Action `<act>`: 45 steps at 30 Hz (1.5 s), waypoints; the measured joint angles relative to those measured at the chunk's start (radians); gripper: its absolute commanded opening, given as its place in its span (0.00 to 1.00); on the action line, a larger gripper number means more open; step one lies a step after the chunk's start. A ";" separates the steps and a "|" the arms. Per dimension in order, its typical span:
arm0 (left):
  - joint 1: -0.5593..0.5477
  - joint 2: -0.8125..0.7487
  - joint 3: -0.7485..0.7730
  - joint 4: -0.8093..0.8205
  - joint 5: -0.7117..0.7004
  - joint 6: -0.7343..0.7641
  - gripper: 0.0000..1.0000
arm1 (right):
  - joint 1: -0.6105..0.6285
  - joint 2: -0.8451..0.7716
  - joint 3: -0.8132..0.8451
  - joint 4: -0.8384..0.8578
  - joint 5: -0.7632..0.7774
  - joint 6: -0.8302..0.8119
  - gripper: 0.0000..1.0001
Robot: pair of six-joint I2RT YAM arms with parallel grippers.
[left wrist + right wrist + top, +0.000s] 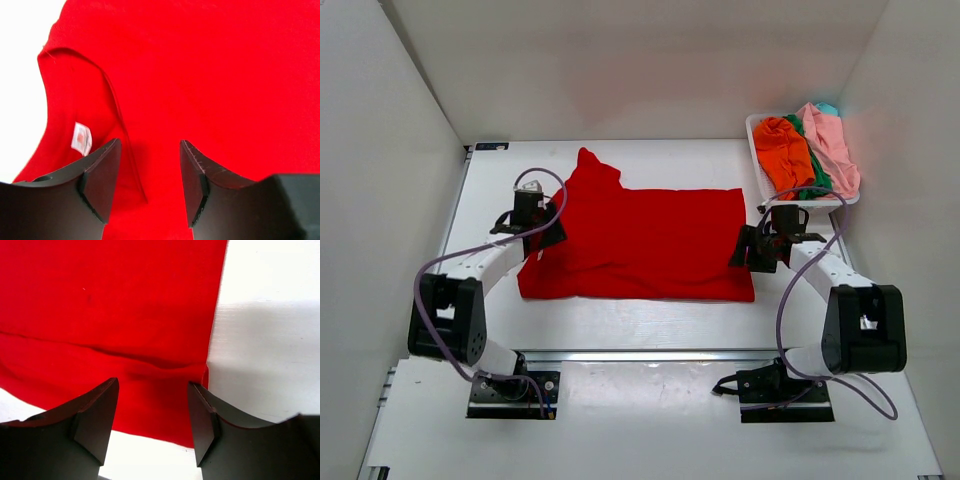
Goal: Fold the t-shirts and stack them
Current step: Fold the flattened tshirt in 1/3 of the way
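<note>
A bright red t-shirt [640, 240] lies folded in half lengthwise on the white table, with one sleeve sticking up at the back left. My left gripper [545, 240] is open over its left edge. In the left wrist view the gripper [150, 180] is open just above the red cloth [210, 75], by the collar seam and a white label [81, 137]. My right gripper [742, 248] is open at the shirt's right edge. In the right wrist view the gripper [154, 415] straddles the shirt's near right corner [165, 405]. Orange [785, 148], green [817, 178], pale pink [835, 145] and teal [828, 107] shirts lie in the basket.
A white plastic basket [756, 160] stands at the back right of the table, just behind my right arm. White walls close in the table on the left, back and right. A metal rail [640, 355] runs along the near edge by the arm bases.
</note>
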 measured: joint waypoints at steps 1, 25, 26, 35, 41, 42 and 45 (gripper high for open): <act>0.001 0.021 0.010 0.003 -0.008 0.001 0.62 | 0.000 0.006 0.000 0.001 0.000 -0.001 0.55; 0.009 0.167 0.093 -0.007 -0.137 0.003 0.00 | -0.011 0.064 0.007 0.032 -0.034 -0.002 0.36; 0.011 0.150 0.092 -0.009 -0.138 0.003 0.00 | -0.013 0.064 0.007 0.034 -0.035 -0.001 0.34; 0.056 -0.002 0.034 -0.008 -0.174 -0.006 0.00 | -0.020 0.064 0.006 0.055 -0.040 0.013 0.14; 0.061 -0.014 -0.019 -0.018 -0.179 -0.015 0.10 | -0.020 0.064 0.006 0.060 -0.042 0.013 0.31; 0.061 -0.014 -0.019 -0.021 -0.178 -0.011 0.14 | -0.020 0.064 0.006 0.060 -0.043 0.014 0.32; 0.057 -0.012 -0.019 -0.018 -0.177 0.003 0.39 | -0.020 0.064 0.007 0.060 -0.043 0.014 0.33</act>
